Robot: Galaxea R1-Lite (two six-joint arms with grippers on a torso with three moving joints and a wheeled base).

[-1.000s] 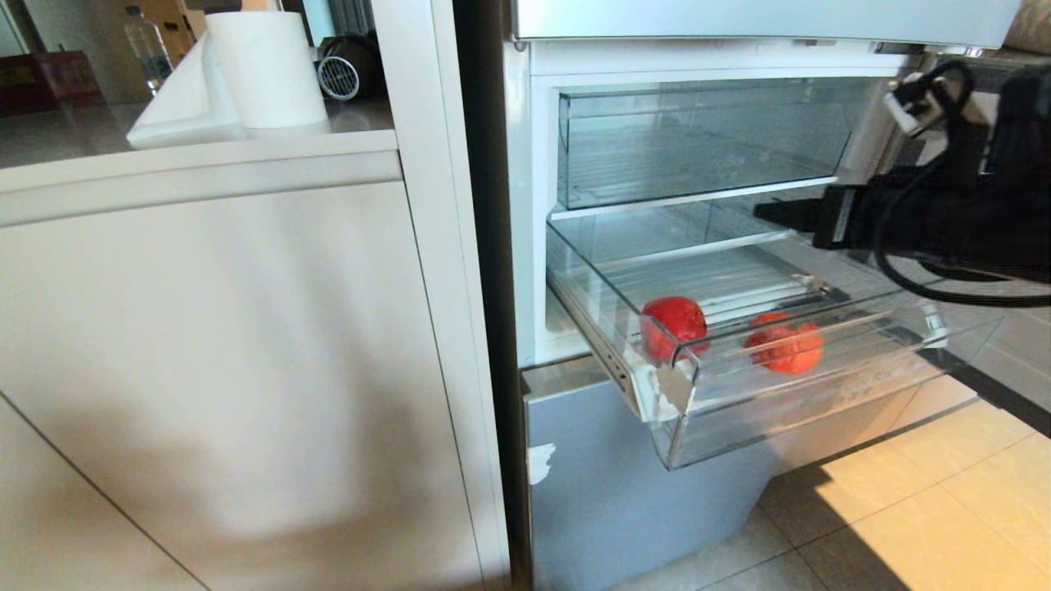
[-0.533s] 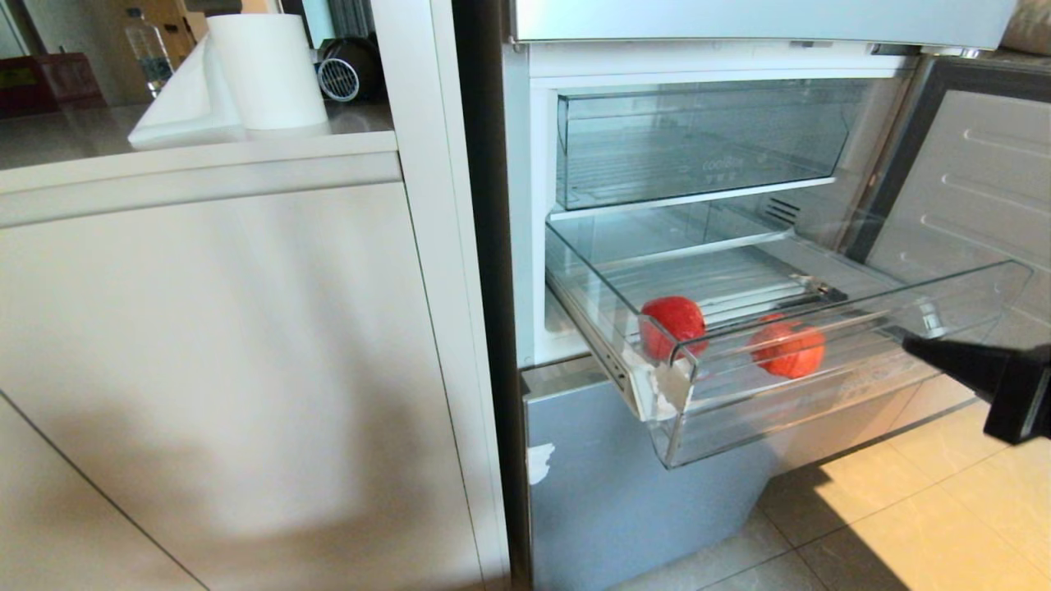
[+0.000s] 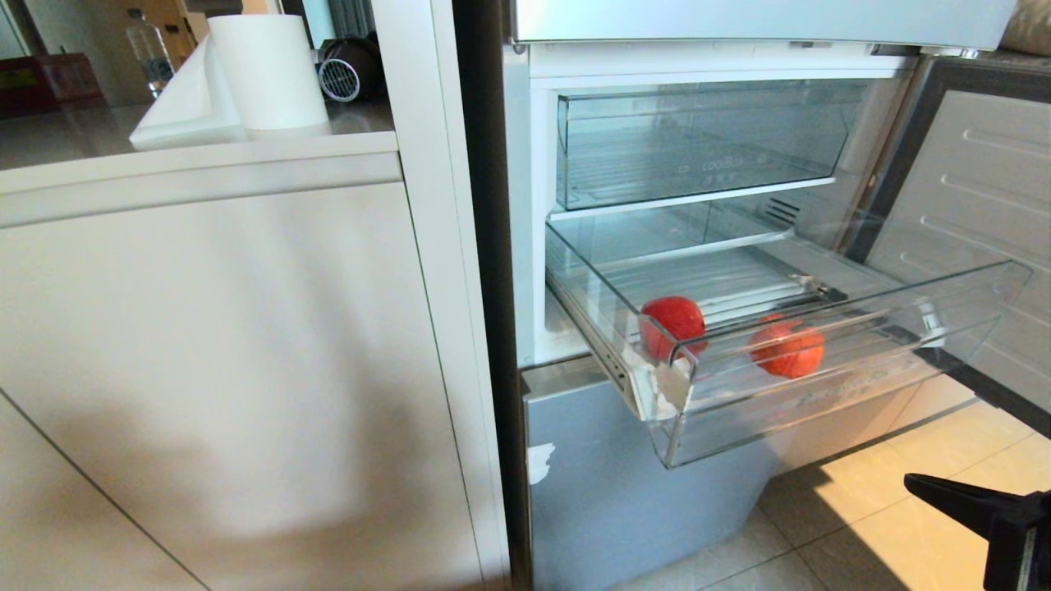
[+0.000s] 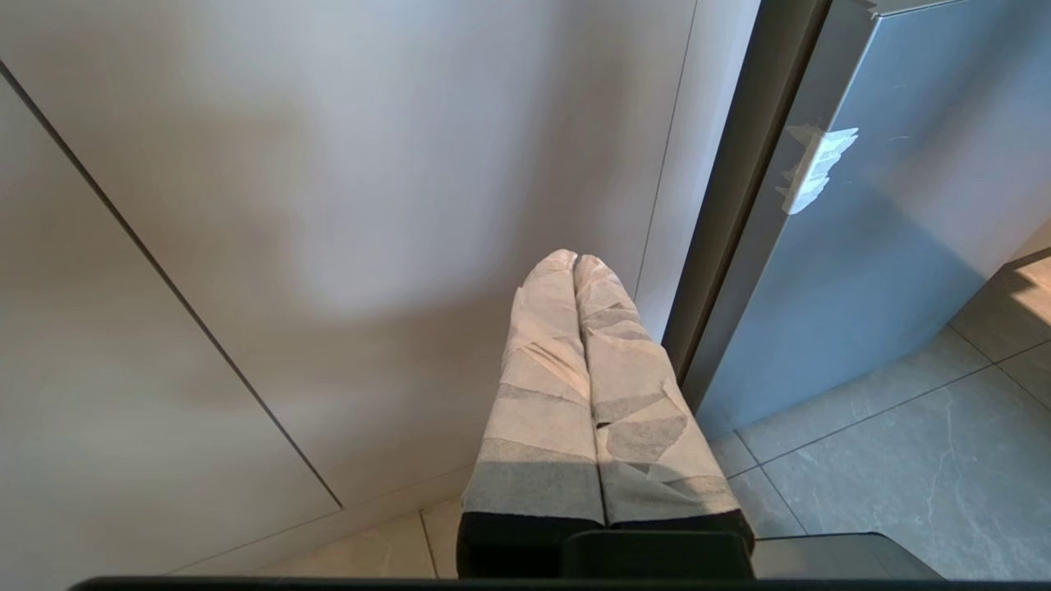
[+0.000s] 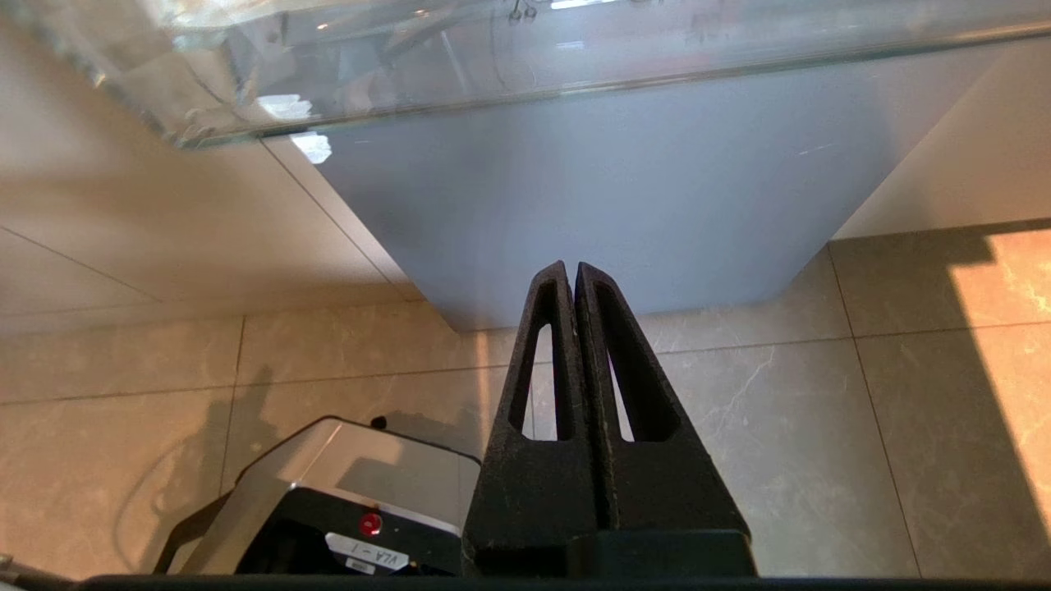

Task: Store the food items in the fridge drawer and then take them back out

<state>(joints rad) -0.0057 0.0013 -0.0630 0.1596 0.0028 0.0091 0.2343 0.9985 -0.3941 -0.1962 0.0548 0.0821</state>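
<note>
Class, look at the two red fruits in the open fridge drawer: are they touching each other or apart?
Apart. The head view shows the left fruit near the drawer's taped front corner and the right fruit further along, with bare ribbed drawer bottom between them.

place: home kitchen | cues: open fridge [image 3: 698,74], white cabinets [image 3: 205,328], paper towel roll [image 3: 267,70]

The right arm's black, wedge-shaped plastic tool [image 5: 575,275] hangs low at the right edge of the head view, its two slotted fingers [image 5: 542,345] pressed flat together with nothing between them, tip aimed forward and slightly down. The left arm's tool [image 4: 575,261], its fingers [image 4: 538,369] wrapped in whitish tape, sits parked low, also closed tight and empty.
</note>
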